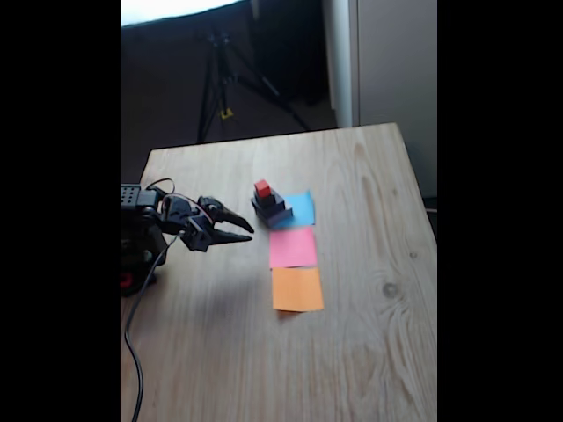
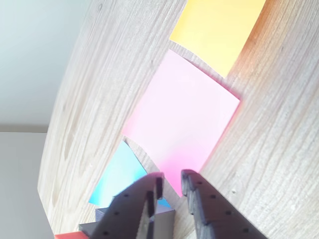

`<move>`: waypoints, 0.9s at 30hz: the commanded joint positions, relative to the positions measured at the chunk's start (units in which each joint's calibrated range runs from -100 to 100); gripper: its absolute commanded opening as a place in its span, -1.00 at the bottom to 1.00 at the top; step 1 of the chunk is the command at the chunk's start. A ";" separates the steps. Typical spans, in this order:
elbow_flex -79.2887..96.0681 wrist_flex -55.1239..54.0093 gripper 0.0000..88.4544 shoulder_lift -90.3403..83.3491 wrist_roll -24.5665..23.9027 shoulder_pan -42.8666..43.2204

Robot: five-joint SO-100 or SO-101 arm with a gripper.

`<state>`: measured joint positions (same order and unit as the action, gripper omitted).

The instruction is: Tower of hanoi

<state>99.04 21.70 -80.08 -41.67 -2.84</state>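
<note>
Fixed view: raised, set back from the near end of the counter (image 1: 352, 352), looking down its length toward a tripod (image 1: 224, 79); arm at left.
Wrist view: rides just behind the claw (image 2: 172, 181), close over the counter, picture rolled sideways.
Shared: blue (image 1: 302, 207) (image 2: 115, 175), pink (image 1: 292, 247) (image 2: 184, 117), and orange paper squares (image 1: 297, 289) (image 2: 217, 30).

The gripper (image 1: 245, 232) hovers above the wooden table (image 1: 369, 334), jaws slightly parted. Just beyond its tips stands the block stack (image 1: 271, 207), red cube (image 1: 262, 188) on top, on the blue paper square (image 1: 302, 208).
</note>
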 commanded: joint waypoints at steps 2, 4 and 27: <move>0.87 8.61 -1.00 -4.40 -4.32 -1.97; 0.87 12.90 -1.00 -6.30 -6.49 -2.38; 0.96 32.81 -1.00 -8.80 -36.76 -1.97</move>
<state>99.57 54.12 -88.11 -76.74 -5.52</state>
